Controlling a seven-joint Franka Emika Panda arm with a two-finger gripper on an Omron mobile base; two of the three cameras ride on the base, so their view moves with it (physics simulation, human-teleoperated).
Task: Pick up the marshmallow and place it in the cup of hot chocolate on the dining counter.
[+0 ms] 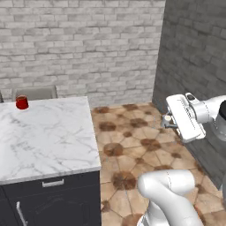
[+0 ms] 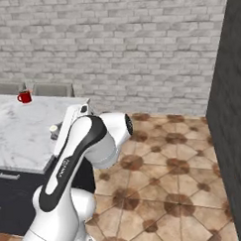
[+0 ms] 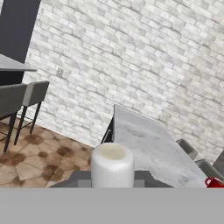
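**Marshmallow held in the claw, away from the surface**

The claw (image 1: 167, 119) is closed on the marshmallow (image 1: 167, 118). In the hand view the marshmallow (image 3: 112, 165) is a short white cylinder with a cream top, and it stands upright between the two dark fingertips (image 3: 78, 177). The jaws are nearly together, with only the marshmallow between them.

The landmark here is the white marble surface (image 1: 44, 137) with grey veins and dark cabinet fronts below. In the left base view the claw hangs over the brown tiled floor (image 1: 132, 145), well apart from the near right corner of the surface and not above it. In the right base view the marshmallow (image 2: 54, 129) appears in front of the right part of the surface (image 2: 19, 132), beside the white arm (image 2: 79, 154).

The red cup (image 1: 22, 102) stands on the surface near its far edge, and well apart from the claw. It is upright. In the right base view the cup (image 2: 24, 97) shows a small handle. In the hand view only a part of the cup (image 3: 214, 182) appears, at the lower right edge of the picture.

Behind the surface there are grey chairs (image 1: 35, 92) and a light brick wall (image 1: 79, 44).
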